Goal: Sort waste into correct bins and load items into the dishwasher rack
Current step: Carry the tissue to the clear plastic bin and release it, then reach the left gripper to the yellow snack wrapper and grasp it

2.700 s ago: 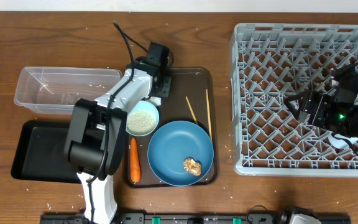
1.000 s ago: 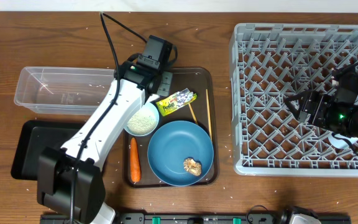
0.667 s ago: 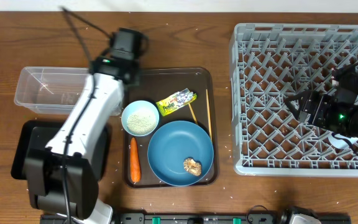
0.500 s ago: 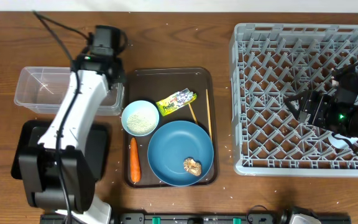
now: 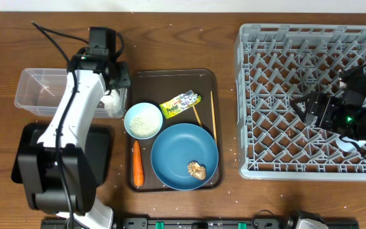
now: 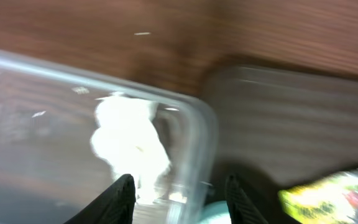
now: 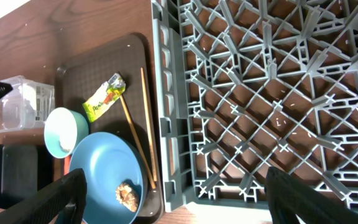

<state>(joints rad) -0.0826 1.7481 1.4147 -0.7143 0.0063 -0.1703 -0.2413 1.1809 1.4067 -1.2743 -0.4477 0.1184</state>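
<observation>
My left gripper (image 5: pixel 115 89) (image 6: pixel 179 199) is open and empty above the right end of the clear tub (image 5: pixel 43 92) (image 6: pixel 197 130). The crumpled white tissue (image 6: pixel 129 143) lies inside the tub below it. The yellow-green wrapper (image 5: pixel 180 104) (image 7: pixel 104 96), the two chopsticks (image 5: pixel 213 114), the white bowl of rice (image 5: pixel 143 121), the carrot (image 5: pixel 137 163) and the blue plate (image 5: pixel 176 149) with the tan scrap (image 5: pixel 197 170) sit on the brown tray (image 5: pixel 202 77). My right gripper (image 5: pixel 307 108) (image 7: pixel 182 199) is open and empty over the grey rack (image 5: pixel 278 70) (image 7: pixel 260 93). The cups are not clearly visible.
The black tray (image 5: pixel 37 152) lies in front of the tub, partly under my left arm. Loose rice grains are scattered on the wooden table. The rack fills the right side up to the table's edge.
My left arm swung left from the brown tray to the tub's right end, uncovering the wrapper. The white tissue now lies in the tub. The right arm has not moved.
</observation>
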